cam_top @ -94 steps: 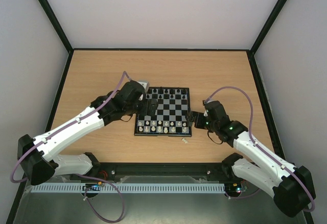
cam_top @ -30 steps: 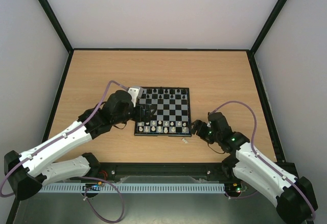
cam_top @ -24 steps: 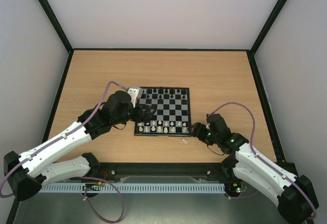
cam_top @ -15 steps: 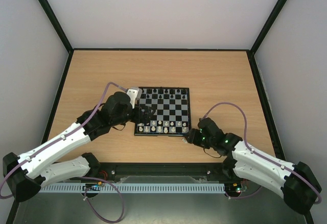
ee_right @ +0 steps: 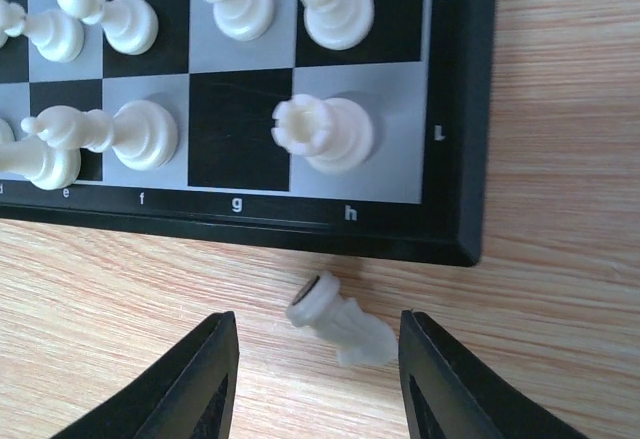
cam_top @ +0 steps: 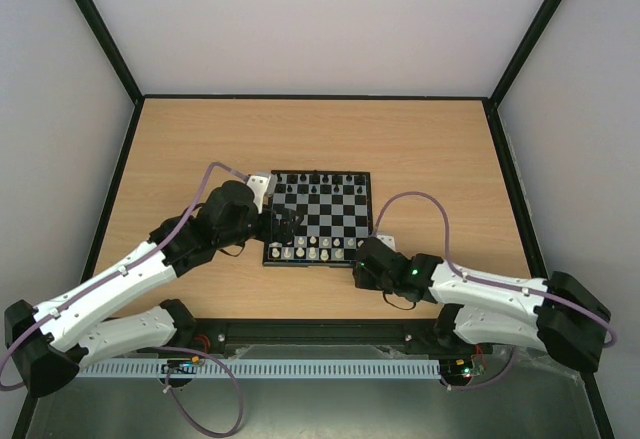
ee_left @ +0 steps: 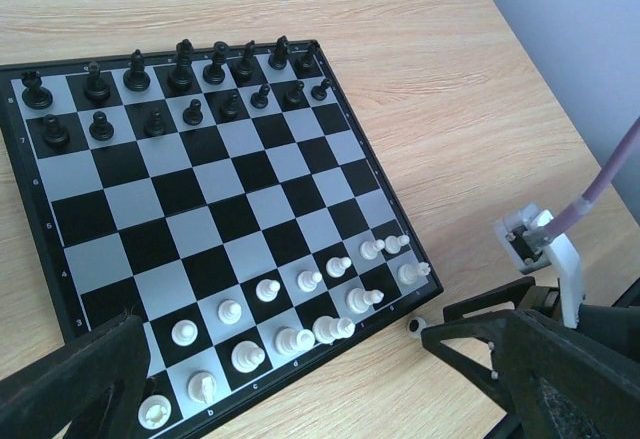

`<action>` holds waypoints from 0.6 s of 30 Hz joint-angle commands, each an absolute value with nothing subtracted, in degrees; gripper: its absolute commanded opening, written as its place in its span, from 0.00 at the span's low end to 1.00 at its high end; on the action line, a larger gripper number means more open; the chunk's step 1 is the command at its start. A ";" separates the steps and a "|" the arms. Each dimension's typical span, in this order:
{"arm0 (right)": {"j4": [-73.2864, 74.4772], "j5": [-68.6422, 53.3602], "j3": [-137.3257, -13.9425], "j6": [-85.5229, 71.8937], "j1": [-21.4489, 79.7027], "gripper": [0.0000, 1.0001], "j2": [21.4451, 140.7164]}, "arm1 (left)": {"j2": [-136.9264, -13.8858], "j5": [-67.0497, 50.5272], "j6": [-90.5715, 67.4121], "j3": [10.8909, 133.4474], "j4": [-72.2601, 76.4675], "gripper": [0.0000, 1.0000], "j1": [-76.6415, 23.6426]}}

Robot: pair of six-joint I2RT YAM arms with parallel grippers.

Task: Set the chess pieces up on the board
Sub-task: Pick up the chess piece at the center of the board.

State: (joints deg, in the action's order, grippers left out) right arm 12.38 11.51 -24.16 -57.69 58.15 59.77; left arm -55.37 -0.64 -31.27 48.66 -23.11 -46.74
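Note:
The board (cam_top: 326, 217) lies mid-table, with black pieces (cam_top: 318, 181) on its far rows and white pieces (cam_top: 316, 250) on its near rows. One white piece (ee_right: 342, 327) lies on its side on the wood just off the board's (ee_right: 462, 109) near right corner, below the white rook (ee_right: 325, 134). The square marked g beside that rook is bare. My right gripper (ee_right: 316, 344) is open, with a finger on each side of the fallen piece (ee_left: 415, 326) and a gap on both sides. My left gripper (ee_left: 300, 389) hangs wide open over the board's (ee_left: 200, 219) left side and holds nothing.
The wooden table (cam_top: 200, 149) is ringed by a black frame and pale walls. The right arm's purple cable (cam_top: 420, 204) arches beside the board's right edge. The left arm's cable (cam_top: 215, 171) loops at the board's left. My right gripper (cam_top: 364, 271) covers the fallen piece from above.
The right arm has swung left and lower to the board's near right corner. Its jaws have narrowed around the fallen white piece. The left arm drew back earlier and now holds still.

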 commanded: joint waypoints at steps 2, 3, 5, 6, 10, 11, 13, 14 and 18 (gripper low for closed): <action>15.93 16.20 -27.79 -56.71 60.28 0.43 64.92 | -54.46 -0.71 -30.97 48.22 -23.87 0.99 -46.92; 15.99 16.31 -28.04 -56.47 60.45 0.43 65.53 | -54.49 -0.76 -31.10 48.19 -23.87 0.99 -46.91; 16.14 16.35 -28.42 -56.20 60.52 0.42 66.09 | -54.59 -0.83 -31.10 48.17 -23.86 0.99 -46.89; 16.26 16.35 -28.44 -56.02 60.54 0.42 66.25 | -54.66 -0.81 -31.08 48.16 -23.89 0.99 -46.88; 17.02 16.27 -28.35 -55.68 60.65 0.42 66.53 | -54.90 -0.75 -31.01 48.21 -23.86 0.99 -46.89; 17.17 16.24 -28.27 -55.66 60.82 0.42 66.53 | -54.97 -0.79 -31.07 48.11 -23.80 0.99 -46.92; 17.12 16.18 -28.01 -55.63 61.22 0.42 66.66 | -55.00 -0.86 -31.11 47.95 -23.66 0.99 -46.93; 16.87 16.01 -27.81 -55.57 61.33 0.42 66.81 | -55.05 -0.88 -31.10 47.91 -23.57 0.99 -46.90; 15.52 15.29 -27.68 -54.98 61.96 0.42 68.28 | -55.34 -0.97 -31.06 47.64 -23.27 0.99 -46.90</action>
